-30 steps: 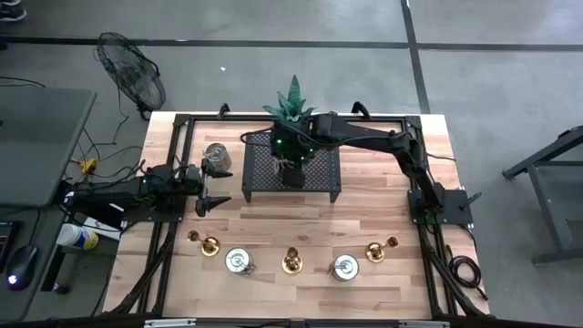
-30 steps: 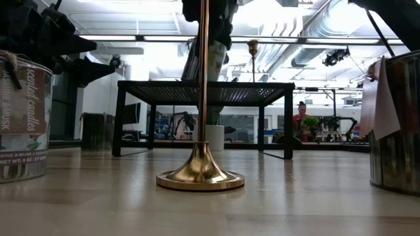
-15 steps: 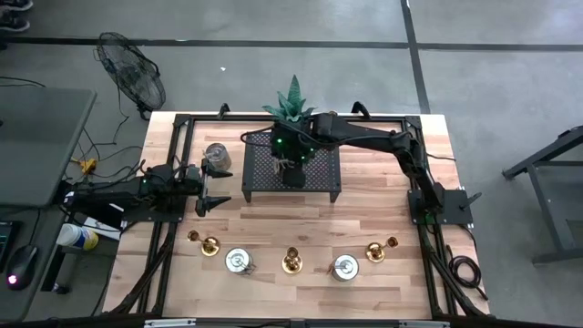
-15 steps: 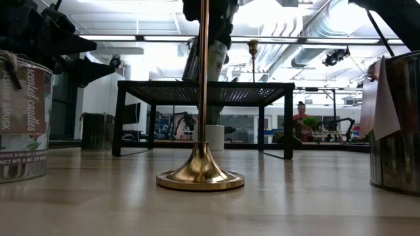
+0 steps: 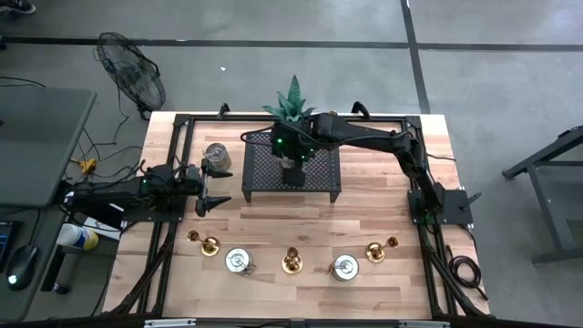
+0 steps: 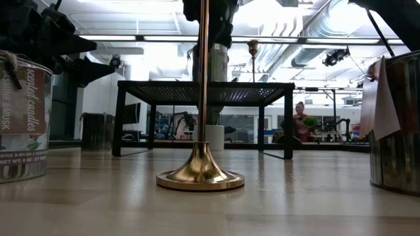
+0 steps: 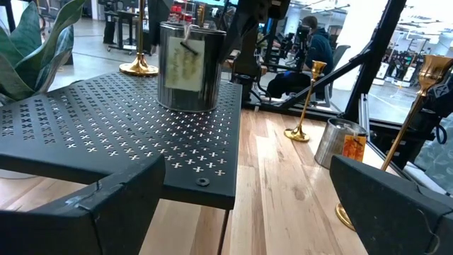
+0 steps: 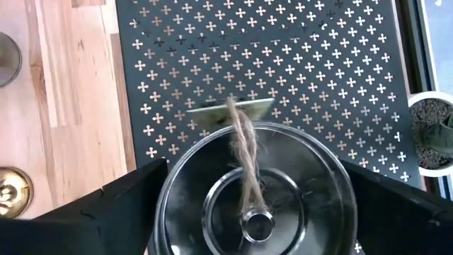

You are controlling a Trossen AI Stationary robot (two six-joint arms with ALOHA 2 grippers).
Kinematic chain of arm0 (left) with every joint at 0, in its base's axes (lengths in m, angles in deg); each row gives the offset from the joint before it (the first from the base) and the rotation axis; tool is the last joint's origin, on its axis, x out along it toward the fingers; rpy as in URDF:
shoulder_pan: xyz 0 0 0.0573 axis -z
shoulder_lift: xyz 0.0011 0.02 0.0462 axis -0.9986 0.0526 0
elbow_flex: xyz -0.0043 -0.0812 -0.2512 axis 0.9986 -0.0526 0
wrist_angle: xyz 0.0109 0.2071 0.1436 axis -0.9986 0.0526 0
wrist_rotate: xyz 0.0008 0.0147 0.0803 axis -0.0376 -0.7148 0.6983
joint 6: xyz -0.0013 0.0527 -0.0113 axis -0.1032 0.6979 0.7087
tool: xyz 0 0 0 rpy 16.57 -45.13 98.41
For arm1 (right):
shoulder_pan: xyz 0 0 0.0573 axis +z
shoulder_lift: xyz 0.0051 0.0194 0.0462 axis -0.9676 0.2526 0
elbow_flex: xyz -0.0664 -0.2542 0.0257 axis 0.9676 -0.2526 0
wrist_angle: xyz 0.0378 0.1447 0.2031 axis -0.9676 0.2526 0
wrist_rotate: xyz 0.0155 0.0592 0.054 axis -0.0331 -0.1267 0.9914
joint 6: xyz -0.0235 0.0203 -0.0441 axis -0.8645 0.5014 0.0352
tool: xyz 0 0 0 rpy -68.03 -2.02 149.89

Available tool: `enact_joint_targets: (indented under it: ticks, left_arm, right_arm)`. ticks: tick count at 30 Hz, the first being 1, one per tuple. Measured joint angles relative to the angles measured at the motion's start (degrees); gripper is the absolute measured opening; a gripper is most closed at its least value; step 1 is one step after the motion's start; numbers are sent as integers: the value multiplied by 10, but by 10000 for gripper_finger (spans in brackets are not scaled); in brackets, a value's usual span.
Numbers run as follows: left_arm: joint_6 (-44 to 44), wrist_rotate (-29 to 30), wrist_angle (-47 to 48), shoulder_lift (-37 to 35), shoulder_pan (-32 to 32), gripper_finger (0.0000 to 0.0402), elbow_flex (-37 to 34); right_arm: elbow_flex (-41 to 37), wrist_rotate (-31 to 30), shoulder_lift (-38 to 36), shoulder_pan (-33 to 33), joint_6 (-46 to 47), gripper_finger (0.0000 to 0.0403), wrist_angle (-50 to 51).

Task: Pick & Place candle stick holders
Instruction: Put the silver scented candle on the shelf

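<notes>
Right tool (image 8: 248, 205) straddling silvery round tin holder (image 8: 251, 188) on black perforated rack (image 5: 291, 173), grip uncertain; five holders at six o'clock still unplaced.

I am looking down on my wooden table (image 5: 364, 214), where a black perforated rack (image 5: 319, 178) is standing near the far edge. A spiky green plant (image 5: 291, 98) in a white pot (image 6: 211, 137) is sitting just behind it. A black fan (image 5: 132, 71) is lying on the grey floor beyond the table's left corner. Far back in the room a person (image 6: 303, 122) is sitting, and another person in dark clothes (image 7: 316, 48) is sitting past the table.
</notes>
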Motion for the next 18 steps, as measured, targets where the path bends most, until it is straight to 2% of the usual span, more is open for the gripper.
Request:
enact_joint_targets:
  ticks: [6,18]
  left_arm:
    - [0,0,0,0,0,392,0]
    - [0,0,0,0,0,392,0]
  right_arm:
    - [2,-4,0,-3,0,381,-2]
    - [57,5,0,-7,-1,381,-2]
